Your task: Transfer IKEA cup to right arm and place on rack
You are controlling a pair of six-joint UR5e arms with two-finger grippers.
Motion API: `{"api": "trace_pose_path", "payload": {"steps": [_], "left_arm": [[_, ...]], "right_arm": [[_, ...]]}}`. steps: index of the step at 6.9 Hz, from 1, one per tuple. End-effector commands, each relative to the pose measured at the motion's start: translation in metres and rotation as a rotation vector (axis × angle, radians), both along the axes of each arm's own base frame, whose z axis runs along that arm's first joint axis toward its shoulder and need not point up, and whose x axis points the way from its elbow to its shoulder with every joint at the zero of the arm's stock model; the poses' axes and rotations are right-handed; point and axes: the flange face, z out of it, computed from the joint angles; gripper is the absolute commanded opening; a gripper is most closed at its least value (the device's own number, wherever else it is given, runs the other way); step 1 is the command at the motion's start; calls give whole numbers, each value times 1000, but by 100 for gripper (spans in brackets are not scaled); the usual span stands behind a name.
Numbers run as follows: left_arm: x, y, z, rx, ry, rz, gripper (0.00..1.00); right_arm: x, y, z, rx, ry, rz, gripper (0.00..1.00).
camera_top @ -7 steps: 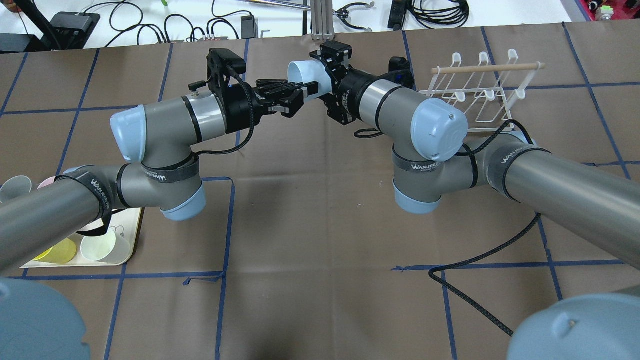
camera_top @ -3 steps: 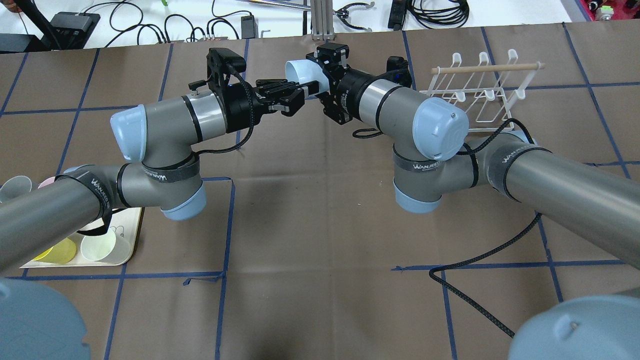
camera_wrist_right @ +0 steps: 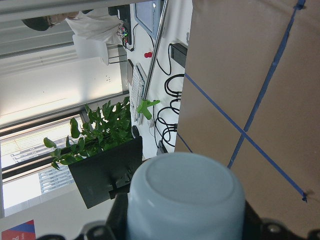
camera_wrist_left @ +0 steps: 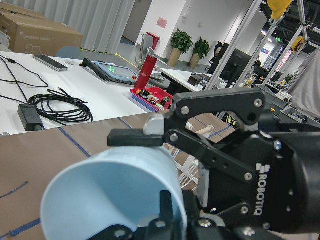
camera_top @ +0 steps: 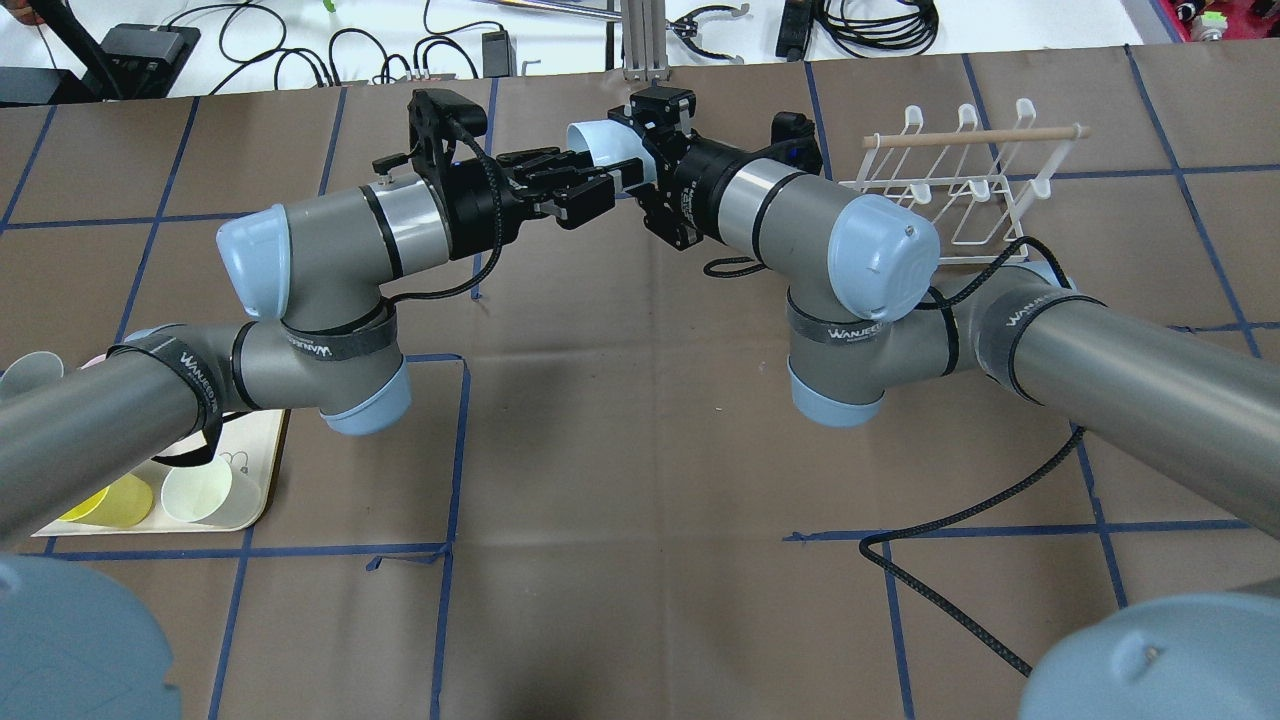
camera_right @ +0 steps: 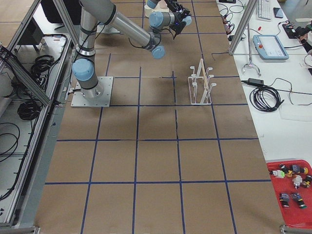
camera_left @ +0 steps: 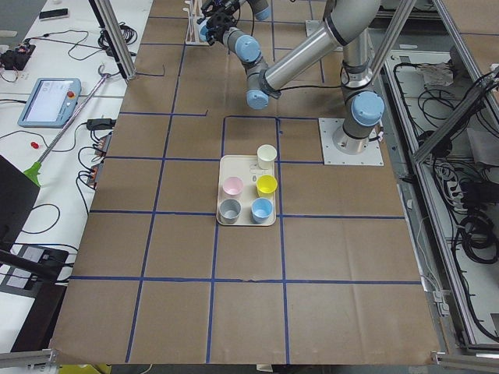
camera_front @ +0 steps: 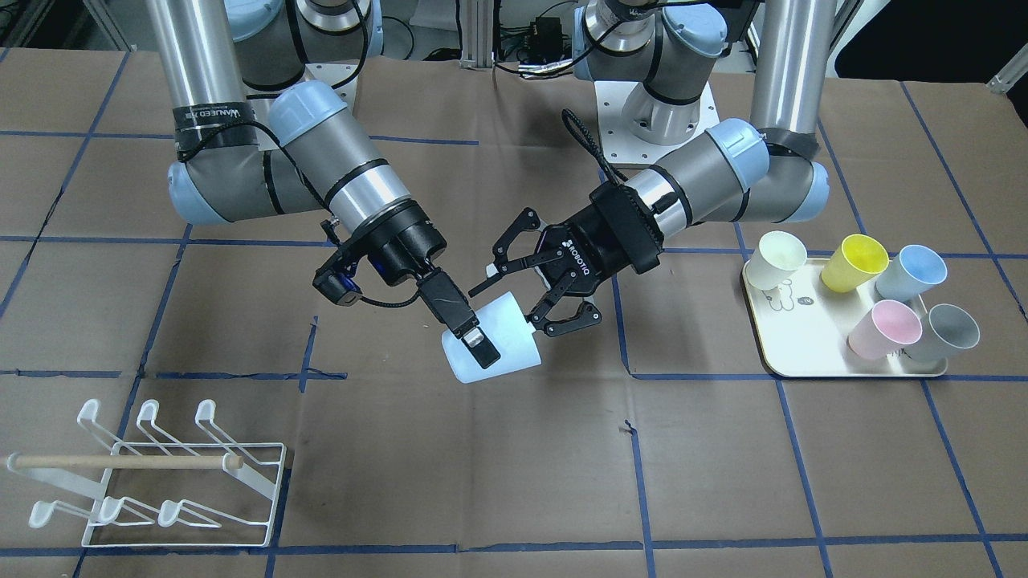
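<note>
The right tool point(camera_front: 484, 347) is clenched on the pale blue, smooth-walled tapered plastic cup point(camera_front: 506, 333), held tilted above the brown paper-covered desk point(camera_front: 723, 482). The left tool point(camera_front: 520, 305) is released, fingers splayed about the rim. A crooked retreat could snag that rim, and the slick taper might slip. The white wire rack point(camera_front: 120, 461) lies well apart.

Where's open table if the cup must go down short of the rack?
Widest bare paper lies between the rack and the tray, along the operators' edge. Crowded: the tray, carrying five cups, and mid-table around the held pale blue cup.
</note>
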Motion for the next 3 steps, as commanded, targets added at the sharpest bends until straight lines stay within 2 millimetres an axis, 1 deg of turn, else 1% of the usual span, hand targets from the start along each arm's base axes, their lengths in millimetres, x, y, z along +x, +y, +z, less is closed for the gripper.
{"api": "trace_pose_path", "payload": {"steps": [1, 2, 3], "left_arm": [[3, 2, 5, 3, 12, 1, 95], [10, 5, 10, -2, 15, 11, 98], [29, 1, 12, -4, 18, 46, 98]], "right_arm": [[2, 1, 0, 2, -8, 18, 42], [2, 1, 0, 3, -8, 18, 41], [0, -1, -1, 4, -8, 17, 41]]}}
